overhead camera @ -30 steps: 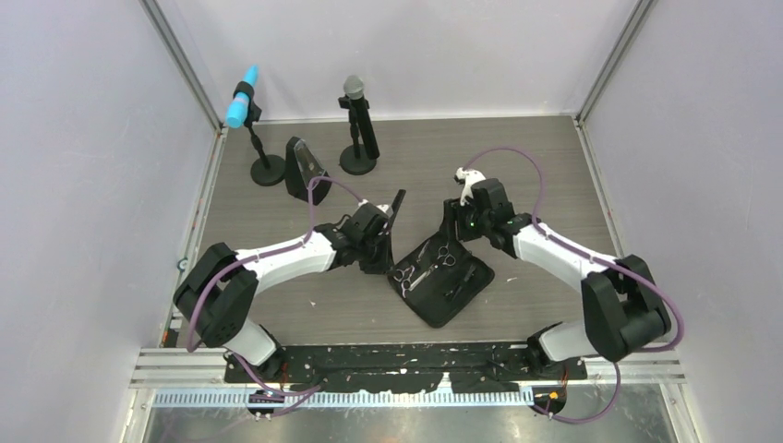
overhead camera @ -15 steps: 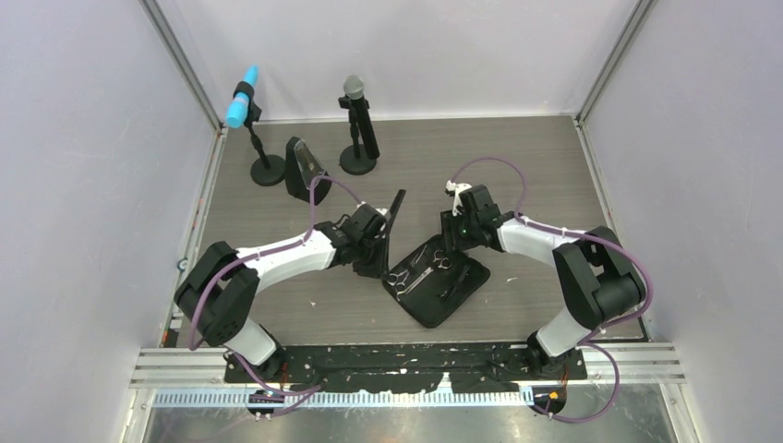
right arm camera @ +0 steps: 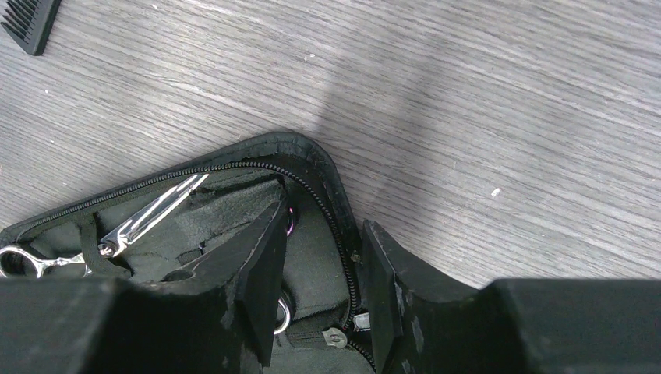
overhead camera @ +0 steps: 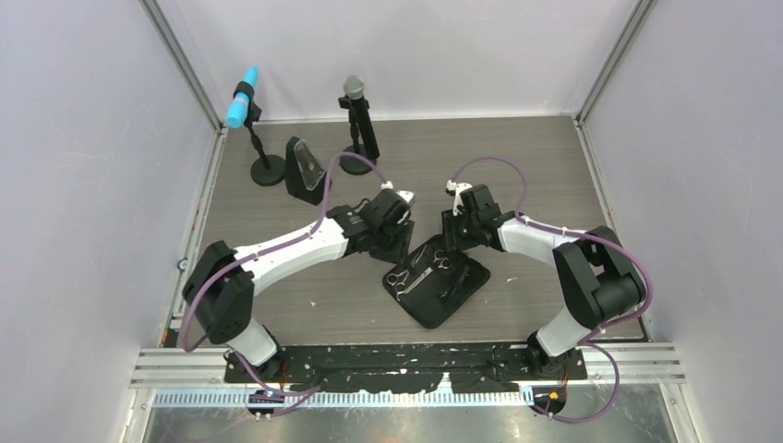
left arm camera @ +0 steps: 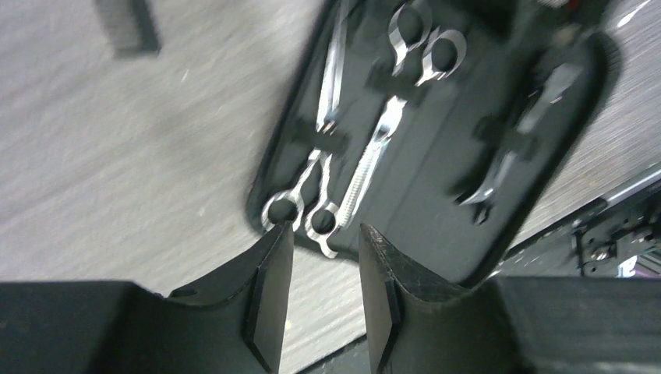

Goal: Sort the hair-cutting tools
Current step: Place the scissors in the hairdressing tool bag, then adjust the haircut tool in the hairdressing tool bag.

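A: From above?
B: Open black pouch [overhead camera: 436,286] on the table [overhead camera: 554,166] between both arms, two silver scissors [overhead camera: 403,277] inside. Fingers too small to judge.
A: Left wrist?
B: Adds a hair clip [left arm camera: 503,156] strapped in the pouch and a blurred comb [left arm camera: 129,27] on bare wood. Left gripper [left arm camera: 325,234] parted narrowly, holding nothing, tips just short of the scissor rings.
A: Right wrist?
B: Sharper comb. Right gripper [right arm camera: 326,222] moderately parted, astride the pouch's zipped rim: one finger inside, one outside, not pinching.
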{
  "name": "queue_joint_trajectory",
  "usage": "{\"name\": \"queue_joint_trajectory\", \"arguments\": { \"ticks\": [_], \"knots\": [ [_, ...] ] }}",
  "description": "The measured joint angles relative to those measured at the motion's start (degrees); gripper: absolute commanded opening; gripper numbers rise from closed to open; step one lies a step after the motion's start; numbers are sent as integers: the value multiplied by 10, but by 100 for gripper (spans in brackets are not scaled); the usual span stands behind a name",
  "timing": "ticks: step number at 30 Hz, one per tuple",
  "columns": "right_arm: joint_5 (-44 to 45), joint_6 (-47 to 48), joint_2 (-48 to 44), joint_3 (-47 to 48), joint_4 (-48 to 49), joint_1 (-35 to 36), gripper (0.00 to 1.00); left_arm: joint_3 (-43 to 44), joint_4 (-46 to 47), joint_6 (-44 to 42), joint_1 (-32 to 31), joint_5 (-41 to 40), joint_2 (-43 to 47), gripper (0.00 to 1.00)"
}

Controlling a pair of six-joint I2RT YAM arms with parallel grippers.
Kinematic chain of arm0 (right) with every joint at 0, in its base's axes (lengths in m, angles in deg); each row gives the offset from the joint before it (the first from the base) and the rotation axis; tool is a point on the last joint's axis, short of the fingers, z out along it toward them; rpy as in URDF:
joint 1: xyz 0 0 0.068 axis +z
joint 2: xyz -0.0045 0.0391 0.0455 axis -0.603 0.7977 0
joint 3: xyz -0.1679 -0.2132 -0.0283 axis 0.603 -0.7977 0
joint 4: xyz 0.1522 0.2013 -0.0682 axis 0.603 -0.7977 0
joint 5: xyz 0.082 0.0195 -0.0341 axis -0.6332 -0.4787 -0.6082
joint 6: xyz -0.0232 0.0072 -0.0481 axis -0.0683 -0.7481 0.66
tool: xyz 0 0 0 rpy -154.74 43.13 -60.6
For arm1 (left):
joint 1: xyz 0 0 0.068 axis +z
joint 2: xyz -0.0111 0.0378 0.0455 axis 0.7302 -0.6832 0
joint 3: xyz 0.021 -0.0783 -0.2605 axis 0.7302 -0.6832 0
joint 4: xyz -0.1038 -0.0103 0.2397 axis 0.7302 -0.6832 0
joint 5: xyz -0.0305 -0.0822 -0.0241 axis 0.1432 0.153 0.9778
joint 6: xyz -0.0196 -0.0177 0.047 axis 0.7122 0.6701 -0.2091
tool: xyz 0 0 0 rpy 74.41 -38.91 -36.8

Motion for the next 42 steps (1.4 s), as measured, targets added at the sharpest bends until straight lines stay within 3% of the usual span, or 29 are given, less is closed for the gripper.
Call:
{"name": "queue_joint_trajectory", "arguments": {
  "ticks": [8,23,33,42],
  "knots": [
    [3,2,2,0,1,0,38,129,7,-50,-26,-6,-135,38],
    [-10,6,15,10,8,-7,29,158,0,-100,-26,-16,-219,39],
    [-36,9,18,10,18,-10,51,195,-19,-110,-22,-41,-256,38],
    [-42,12,9,7,12,-9,53,195,-21,-108,-23,-51,-257,27]
  ]
}}
